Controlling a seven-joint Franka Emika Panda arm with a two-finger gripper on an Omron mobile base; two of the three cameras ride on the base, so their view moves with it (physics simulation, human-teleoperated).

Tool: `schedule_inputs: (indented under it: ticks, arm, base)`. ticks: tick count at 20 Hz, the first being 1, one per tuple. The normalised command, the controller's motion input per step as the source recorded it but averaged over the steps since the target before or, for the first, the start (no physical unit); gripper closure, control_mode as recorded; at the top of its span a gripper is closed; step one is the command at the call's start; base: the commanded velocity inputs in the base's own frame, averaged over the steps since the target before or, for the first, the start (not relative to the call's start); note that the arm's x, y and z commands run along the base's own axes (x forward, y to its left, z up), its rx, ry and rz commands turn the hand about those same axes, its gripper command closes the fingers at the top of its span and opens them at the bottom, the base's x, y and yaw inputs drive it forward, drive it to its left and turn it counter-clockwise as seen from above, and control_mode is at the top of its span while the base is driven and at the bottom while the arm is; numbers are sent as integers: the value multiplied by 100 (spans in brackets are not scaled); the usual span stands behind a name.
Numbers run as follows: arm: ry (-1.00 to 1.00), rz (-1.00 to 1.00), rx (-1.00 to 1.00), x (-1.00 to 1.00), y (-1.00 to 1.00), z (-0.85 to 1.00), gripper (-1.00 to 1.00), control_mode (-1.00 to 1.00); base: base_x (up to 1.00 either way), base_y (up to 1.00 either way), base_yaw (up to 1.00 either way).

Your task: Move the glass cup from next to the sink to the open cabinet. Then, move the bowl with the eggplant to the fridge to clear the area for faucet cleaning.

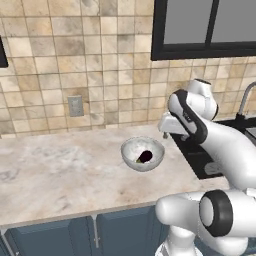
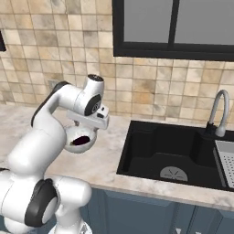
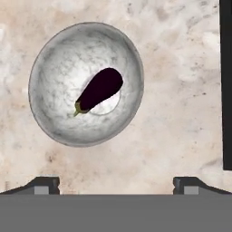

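Bowl [image 3: 86,84] holding the eggplant [image 3: 99,89], on the bench [image 1: 55,170] beside the sink [image 2: 173,155]: the spread pincer [image 3: 115,185] is best lowered astride the near rim.

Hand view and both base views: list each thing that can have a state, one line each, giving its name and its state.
Speckled grey round bowl: upright on the marble counter, holding the eggplant.
Dark purple eggplant: lying inside the bowl.
Two-finger gripper: open, empty, above the counter beside the bowl.
Black sink: empty, dry.
Curved metal faucet: not running.
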Motion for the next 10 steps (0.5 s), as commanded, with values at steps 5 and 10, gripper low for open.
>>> schedule_inputs:
  ticks: [5, 10]
  arm:
    - [6, -2, 0, 41, -1, -45, -100, -100]
    - [0, -7, -6, 43, 0, -46, -100, -100]
  base:
    - [0, 0, 0]
    - [0, 0, 0]
